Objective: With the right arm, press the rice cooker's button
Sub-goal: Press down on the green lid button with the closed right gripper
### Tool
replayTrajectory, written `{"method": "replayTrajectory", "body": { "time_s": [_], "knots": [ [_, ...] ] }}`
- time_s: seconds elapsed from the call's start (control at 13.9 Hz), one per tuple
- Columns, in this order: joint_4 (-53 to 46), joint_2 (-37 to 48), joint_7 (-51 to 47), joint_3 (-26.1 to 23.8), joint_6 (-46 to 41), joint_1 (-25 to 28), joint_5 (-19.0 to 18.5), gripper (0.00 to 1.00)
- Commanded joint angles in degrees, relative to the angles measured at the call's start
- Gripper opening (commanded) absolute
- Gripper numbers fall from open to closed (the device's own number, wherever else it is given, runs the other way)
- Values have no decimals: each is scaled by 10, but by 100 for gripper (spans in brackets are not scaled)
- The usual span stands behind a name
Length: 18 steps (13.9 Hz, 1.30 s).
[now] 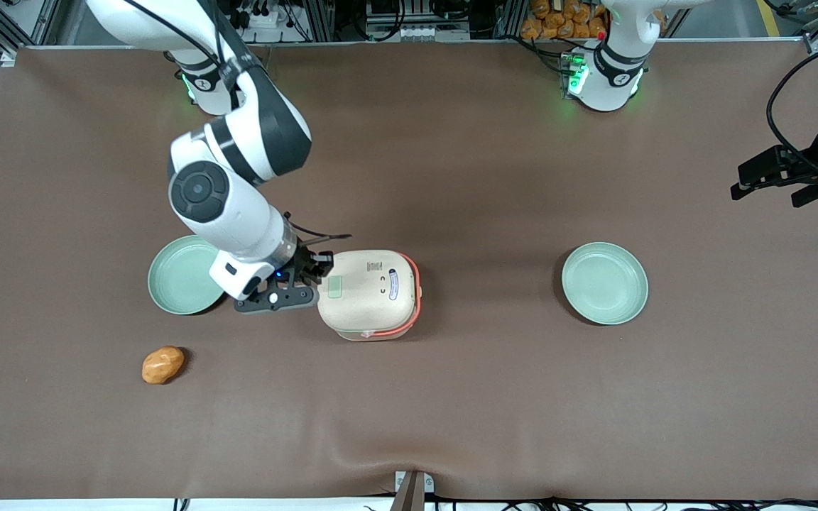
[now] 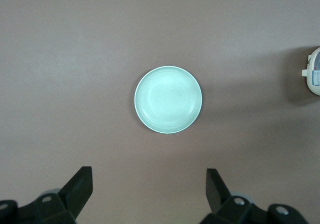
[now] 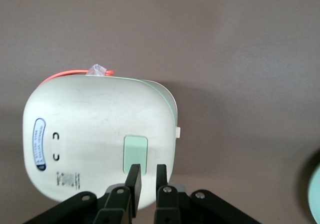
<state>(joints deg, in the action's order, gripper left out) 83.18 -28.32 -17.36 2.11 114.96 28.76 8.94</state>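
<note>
The rice cooker [image 1: 370,294] sits on the brown bench [image 1: 451,177], roughly midway between two pale green plates, and serves as the landmark here. Its cream domed lid faces up, with the orange-pink rim band showing along the edge toward the parked arm's end. The button [image 1: 335,287] lies on the lid near the edge toward the working arm's end; the blue-edged oval sticker [image 1: 393,284] lies on the lid nearer the orange-pink band.

The right arm [image 1: 228,199] reaches down beside the cooker, and its hand [image 3: 146,176] hovers at the cooker's edge just by the button. Its two fingers [image 3: 133,180] stand close together with only a narrow gap, gripping nothing.

One plate [image 1: 183,275] lies just beside the cooker, partly under the arm. The other plate [image 1: 604,283] lies well apart toward the parked arm's end. An orange-brown lump [image 1: 162,365] rests nearer the front camera than the first plate.
</note>
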Motion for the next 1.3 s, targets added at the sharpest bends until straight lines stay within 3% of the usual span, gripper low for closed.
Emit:
{"method": "replayTrajectory", "body": {
  "time_s": [0.0, 1.23],
  "knots": [
    [-14, -22, -4, 7, 8, 11, 8, 19],
    [-14, -56, 4, 7, 38, 31, 8, 16]
  ]
}}
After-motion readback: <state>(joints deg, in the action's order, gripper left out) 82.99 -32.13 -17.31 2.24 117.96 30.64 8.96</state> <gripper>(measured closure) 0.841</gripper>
